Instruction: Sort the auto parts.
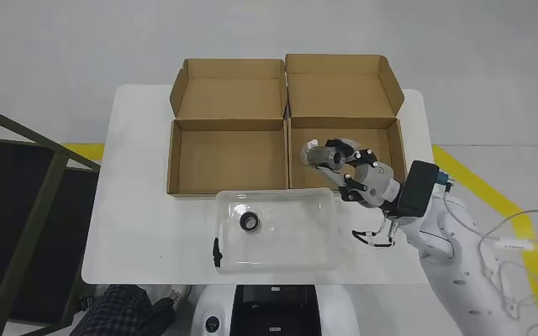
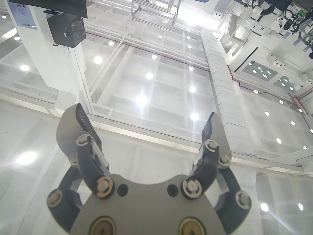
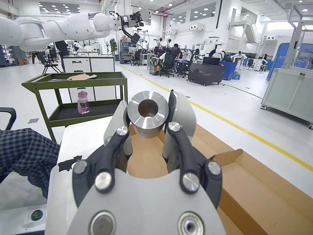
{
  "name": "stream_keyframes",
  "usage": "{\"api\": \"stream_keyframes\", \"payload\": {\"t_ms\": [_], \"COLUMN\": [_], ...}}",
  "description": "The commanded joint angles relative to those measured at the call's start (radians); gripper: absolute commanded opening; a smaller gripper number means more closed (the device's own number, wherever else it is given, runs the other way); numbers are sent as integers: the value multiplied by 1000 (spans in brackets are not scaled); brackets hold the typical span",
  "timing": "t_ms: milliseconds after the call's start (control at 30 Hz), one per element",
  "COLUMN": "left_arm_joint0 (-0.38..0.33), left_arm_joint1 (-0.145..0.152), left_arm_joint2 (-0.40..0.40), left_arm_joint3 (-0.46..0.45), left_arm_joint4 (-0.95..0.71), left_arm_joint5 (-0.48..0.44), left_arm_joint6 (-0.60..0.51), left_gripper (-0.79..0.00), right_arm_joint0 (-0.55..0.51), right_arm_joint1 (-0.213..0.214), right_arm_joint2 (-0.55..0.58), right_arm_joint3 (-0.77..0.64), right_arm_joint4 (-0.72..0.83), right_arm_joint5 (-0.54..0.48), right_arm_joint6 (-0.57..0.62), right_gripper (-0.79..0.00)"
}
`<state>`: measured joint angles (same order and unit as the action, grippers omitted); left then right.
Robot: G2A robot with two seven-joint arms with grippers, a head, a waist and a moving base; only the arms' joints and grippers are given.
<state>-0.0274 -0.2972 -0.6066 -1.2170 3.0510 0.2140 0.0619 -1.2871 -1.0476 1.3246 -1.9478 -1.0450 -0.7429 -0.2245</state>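
A metal sleeve is clamped in the right gripper above the centre-right cardboard box. It should be lowered close to the box floor before release. The left gripper is spread wide.

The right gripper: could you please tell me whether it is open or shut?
Shut on the metal cylinder: the right gripper has a finger pressed against each side of it, above a cardboard box.

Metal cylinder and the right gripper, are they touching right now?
Touching. The right wrist view shows the right gripper closed on the metal cylinder, with one finger pressed against each side of it and no gap.
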Motion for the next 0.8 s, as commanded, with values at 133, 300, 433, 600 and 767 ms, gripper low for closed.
{"api": "stream_keyframes", "payload": {"t_ms": [133,300,433,600,767], "left_arm_joint0": [0,0,0,0,0], "left_arm_joint1": [0,0,0,0,0], "left_arm_joint2": [0,0,0,0,0], "left_arm_joint3": [0,0,0,0,0], "left_arm_joint4": [0,0,0,0,0], "left_arm_joint5": [0,0,0,0,0], "left_arm_joint6": [0,0,0,0,0], "left_gripper": [0,0,0,0,0], "right_arm_joint0": [31,70,105,153,209], "right_arm_joint1": [-7,-17,-26,-39,-56], "right_arm_joint2": [-44,-99,-145,-208,-276], "right_arm_joint3": [28,59,90,138,204], "right_arm_joint4": [-20,-43,-60,-83,-108], "right_arm_joint5": [1,14,34,55,79], "right_arm_joint6": [28,61,86,121,162], "right_gripper": [-785,-785,-785,-785,-785]}}
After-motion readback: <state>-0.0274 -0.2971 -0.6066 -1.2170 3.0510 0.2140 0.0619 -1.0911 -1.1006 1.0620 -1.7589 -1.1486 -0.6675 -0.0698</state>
